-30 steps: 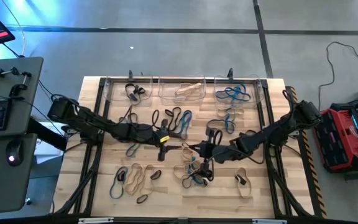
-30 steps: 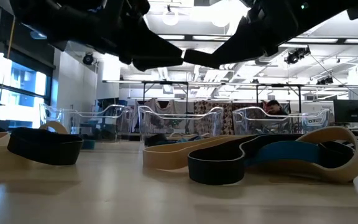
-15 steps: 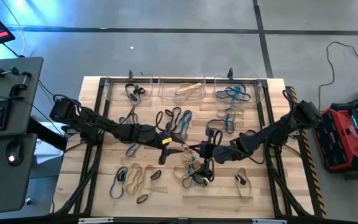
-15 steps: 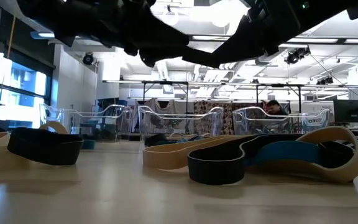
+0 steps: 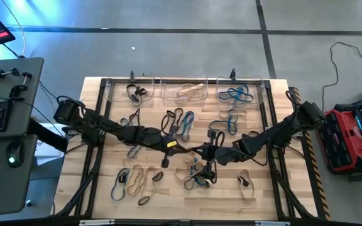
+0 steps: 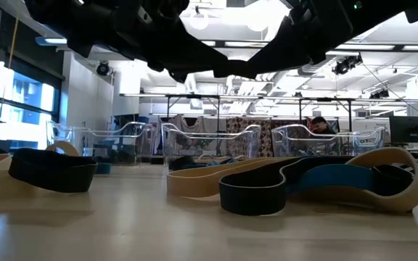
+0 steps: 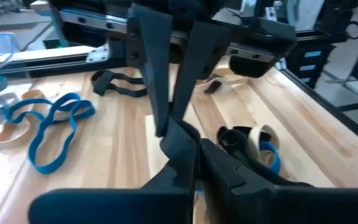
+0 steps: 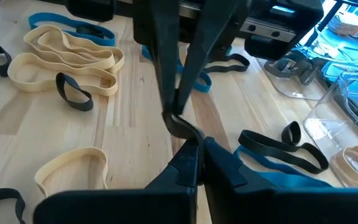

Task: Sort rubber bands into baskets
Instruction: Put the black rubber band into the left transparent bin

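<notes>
Meeting mid-table, left hand point(image 5: 180, 149) and right hand point(image 5: 193, 149) both pinching one black rubber band point(image 8: 180, 122) between them

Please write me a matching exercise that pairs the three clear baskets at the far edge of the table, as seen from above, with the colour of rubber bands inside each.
Things:
1. left basket
2. middle basket
3. right basket

Band colours:
a. blue rubber bands
b. black rubber bands
c. tan rubber bands

Pairs: 1-b, 2-c, 3-a
</notes>
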`<state>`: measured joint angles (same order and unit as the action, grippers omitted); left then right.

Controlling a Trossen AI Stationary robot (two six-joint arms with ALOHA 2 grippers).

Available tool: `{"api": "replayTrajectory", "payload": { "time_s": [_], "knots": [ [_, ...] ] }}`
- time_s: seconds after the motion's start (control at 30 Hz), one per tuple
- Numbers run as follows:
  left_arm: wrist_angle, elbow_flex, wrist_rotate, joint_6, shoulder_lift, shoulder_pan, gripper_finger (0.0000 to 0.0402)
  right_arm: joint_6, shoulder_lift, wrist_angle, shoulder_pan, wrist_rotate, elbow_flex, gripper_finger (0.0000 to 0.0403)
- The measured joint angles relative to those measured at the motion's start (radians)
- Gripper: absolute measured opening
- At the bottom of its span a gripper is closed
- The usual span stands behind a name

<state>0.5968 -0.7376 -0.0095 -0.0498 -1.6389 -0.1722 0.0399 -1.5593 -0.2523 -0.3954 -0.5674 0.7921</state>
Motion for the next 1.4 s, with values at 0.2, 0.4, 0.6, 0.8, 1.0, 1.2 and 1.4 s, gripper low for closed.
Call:
{"api": "replayTrajectory", "payload": {
  "time_s": [0.2, 0.4, 0.6, 0.8, 1.0, 1.2, 1.4],
  "knots": [
    [-0.009, 0.000, -0.026, -0.005, 0.000, -0.004, 0.0006, 0.001, 0.000, 0.000, 0.001, 0.000, 0.000, 0.0000],
    [-0.011, 0.000, -0.071, -0.028, 0.000, -0.024, 0.0045, 0.000, 0.000, 0.000, 0.000, 0.000, 0.000, 0.0000],
    [-0.030, 0.000, -0.090, -0.033, 0.000, -0.033, 0.0111, 0.000, 0.000, -0.001, 0.001, 0.000, 0.000, 0.0000],
    [-0.033, 0.000, -0.094, -0.033, 0.000, -0.033, 0.0146, 0.000, 0.000, -0.012, 0.001, 0.000, 0.000, 0.0000],
    [-0.019, 0.001, -0.131, -0.031, 0.000, -0.032, 0.0135, 0.004, 0.000, -0.015, 0.001, 0.000, 0.000, 0.0000],
    [-0.009, 0.001, -0.131, -0.031, 0.001, -0.032, 0.0096, 0.003, 0.000, -0.015, 0.001, 0.008, 0.000, 0.0000],
    [-0.008, 0.001, -0.131, -0.037, 0.001, -0.032, 0.0027, 0.005, 0.000, -0.015, 0.001, 0.019, 0.000, 0.0006]
  ]
}}
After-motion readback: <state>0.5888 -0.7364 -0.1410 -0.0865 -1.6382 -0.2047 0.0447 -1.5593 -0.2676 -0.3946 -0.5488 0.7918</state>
